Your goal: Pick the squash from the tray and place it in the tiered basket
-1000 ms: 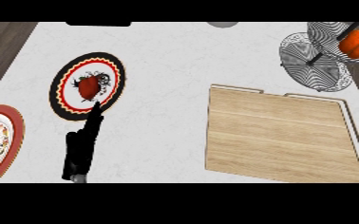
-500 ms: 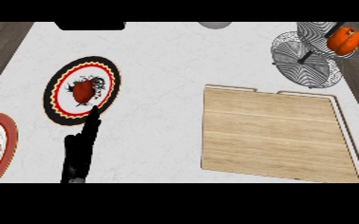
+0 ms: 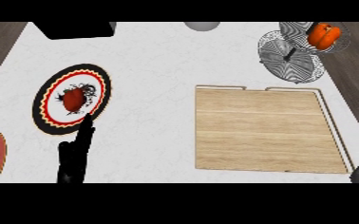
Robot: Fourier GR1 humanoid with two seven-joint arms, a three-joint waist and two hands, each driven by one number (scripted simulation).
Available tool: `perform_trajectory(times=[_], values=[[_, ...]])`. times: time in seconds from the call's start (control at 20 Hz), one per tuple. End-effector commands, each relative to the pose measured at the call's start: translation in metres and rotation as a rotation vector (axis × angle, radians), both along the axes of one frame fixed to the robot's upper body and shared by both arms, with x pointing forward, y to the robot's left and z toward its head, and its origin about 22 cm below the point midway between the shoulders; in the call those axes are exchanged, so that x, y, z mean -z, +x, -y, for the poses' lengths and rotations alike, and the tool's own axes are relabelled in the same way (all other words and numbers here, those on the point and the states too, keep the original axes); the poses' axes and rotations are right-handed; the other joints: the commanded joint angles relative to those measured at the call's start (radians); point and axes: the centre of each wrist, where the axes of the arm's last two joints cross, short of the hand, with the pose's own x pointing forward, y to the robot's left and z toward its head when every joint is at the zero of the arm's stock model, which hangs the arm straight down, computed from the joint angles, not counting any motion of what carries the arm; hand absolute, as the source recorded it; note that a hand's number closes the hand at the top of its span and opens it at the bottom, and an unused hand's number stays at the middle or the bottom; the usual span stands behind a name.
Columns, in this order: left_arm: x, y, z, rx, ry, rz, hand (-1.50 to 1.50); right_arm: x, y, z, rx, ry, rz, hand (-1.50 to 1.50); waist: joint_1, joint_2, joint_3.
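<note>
The orange squash (image 3: 323, 35) lies in the upper tier of the black-and-white striped tiered basket (image 3: 289, 62) at the top right. The wooden tray (image 3: 266, 128) at the right of the counter holds nothing. My left hand (image 3: 76, 152) shows at the lower left with its fingers straight, pointing up at the rim of a patterned plate (image 3: 98, 88). It is open and holds nothing. It is far from both tray and basket. A bit of my right hand shows at the lower right edge.
The patterned plate carries a red fruit (image 3: 73, 99). Another plate's rim (image 3: 2, 153) peeks in at the left edge. A black box (image 3: 73, 29) and a grey round object (image 3: 202, 25) stand at the counter's far edge.
The view has shifted, so basket and tray sit further left in the picture. The squash stays in the basket. My left hand has sunk slightly towards the lower edge.
</note>
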Motion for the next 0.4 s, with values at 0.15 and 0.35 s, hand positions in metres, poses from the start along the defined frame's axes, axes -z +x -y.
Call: perform_trajectory(times=[0.15,0.35], values=[[-0.001,0.000,-0.003,-0.043,0.003,0.001,0.00,0.009,-0.076,-0.032,-0.002,0.026,-0.018,-1.50,-0.042,-0.012,0.000],[0.002,-0.011,-0.011,-0.038,0.001,-0.003,0.00,-0.005,-0.123,-0.044,-0.061,0.004,-0.008,-1.50,-0.027,-0.011,0.001]])
